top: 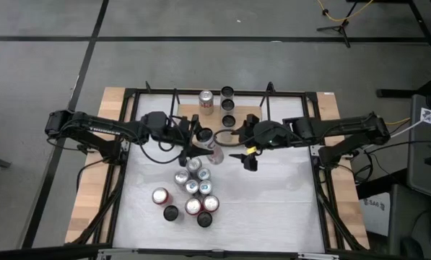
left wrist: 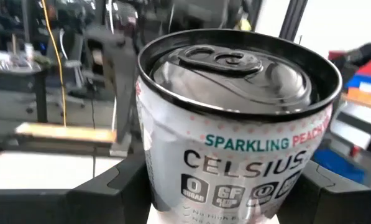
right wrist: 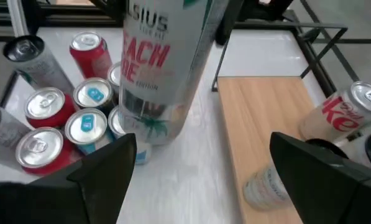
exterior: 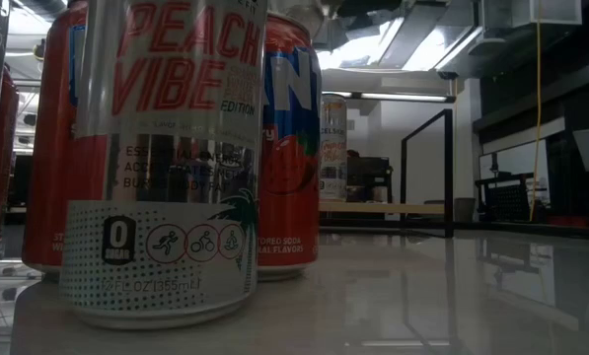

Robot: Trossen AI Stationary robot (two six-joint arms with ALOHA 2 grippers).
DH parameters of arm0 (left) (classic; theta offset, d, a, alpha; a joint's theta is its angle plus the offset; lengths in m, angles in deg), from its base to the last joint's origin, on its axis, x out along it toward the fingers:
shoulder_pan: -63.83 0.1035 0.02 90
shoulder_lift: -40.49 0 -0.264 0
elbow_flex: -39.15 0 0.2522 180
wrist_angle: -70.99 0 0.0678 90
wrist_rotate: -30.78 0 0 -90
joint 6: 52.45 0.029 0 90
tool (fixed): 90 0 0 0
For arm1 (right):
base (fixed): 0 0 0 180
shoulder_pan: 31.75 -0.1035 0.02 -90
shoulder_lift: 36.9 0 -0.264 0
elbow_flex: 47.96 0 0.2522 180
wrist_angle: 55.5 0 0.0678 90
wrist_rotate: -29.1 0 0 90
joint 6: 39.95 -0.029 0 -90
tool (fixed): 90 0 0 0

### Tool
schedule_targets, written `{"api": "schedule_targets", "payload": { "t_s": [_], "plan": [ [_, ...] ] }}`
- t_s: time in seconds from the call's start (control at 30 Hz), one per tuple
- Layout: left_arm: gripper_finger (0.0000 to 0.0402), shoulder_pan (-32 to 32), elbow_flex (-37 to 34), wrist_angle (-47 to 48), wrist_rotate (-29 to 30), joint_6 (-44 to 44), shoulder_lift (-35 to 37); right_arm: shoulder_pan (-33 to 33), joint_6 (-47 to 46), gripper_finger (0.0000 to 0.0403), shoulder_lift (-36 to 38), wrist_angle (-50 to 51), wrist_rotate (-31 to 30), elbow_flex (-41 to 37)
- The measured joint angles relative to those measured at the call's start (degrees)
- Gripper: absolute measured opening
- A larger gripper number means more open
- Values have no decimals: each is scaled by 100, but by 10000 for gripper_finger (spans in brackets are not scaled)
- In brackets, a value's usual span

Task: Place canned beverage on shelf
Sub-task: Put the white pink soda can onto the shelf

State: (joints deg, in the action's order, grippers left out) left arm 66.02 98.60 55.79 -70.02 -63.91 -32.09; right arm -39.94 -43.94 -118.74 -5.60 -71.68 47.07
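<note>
Your left gripper is clamped on a silver can, one finger on each side of its body, and holds it high above the table near the front edge of the shelf. The can sits between the fingers, with a visible tilt. Your right gripper hangs beside it with its jaws spread wide and nothing in them.

Four cans already stand on the shelf: a white can and three dark cans next to it. A cluster of cans remains on the table in front of the held can.

Judgement: the carry is under way. Clear the board's edge, aim for bare wood well apart from the standing cans and the black rods, set the can down flat, then release. Keep the right arm back.
</note>
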Motion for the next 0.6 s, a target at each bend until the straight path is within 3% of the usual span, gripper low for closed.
{"api": "schedule_targets", "payload": {
  "t_s": [0.27,0.6],
  "plan": [
    [238,2,0,740,-73,7,0,-3,0,363,-110,-335,31,-2],
    [238,2,0,792,-303,53,2,-4,-7,363,-125,-371,-54,-2]
  ]
}}
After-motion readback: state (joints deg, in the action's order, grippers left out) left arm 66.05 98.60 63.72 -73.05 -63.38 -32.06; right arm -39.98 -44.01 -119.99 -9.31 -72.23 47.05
